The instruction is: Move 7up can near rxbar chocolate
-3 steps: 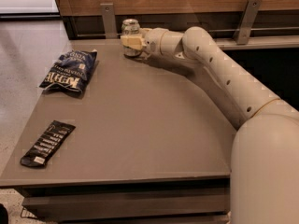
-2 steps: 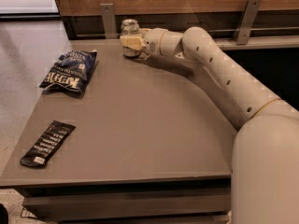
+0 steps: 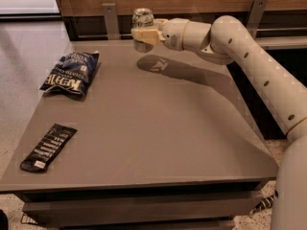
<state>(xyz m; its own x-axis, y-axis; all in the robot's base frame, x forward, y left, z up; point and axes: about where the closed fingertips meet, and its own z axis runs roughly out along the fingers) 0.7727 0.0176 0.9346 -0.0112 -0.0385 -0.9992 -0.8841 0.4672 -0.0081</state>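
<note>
Broadly, the grey table (image 3: 158, 143) fills most of the view, seen from its near edge. The white arm (image 3: 259, 66) enters at about 4 o'clock, rises along the right side and bends at a rounded elbow near 1 o'clock. From there its forearm runs roughly level towards 9 o'clock, above the table's far edge.

The dark blue chip bag (image 3: 72, 73) lies flat at about 10 o'clock on the table, lettering up. The rxbar chocolate (image 3: 48, 147) lies flat at about 8 o'clock near the left edge. Its long axis runs from 7 o'clock to 1 o'clock, and the small white label end points towards 7.

At 12 o'clock, the gripper (image 3: 144, 34) has its pale fingers closed on the sides of the 7up can (image 3: 142, 17). The can stands upright or nearly so, with its long axis vertical and its silver top facing up. The fingers cross its lower half. It hangs clear of the tabletop, and the shadow (image 3: 153, 63) of can and gripper falls on the surface just below, towards 6 o'clock. The can is well apart from the rxbar chocolate, with the chip bag lying roughly between them along the left side.
</note>
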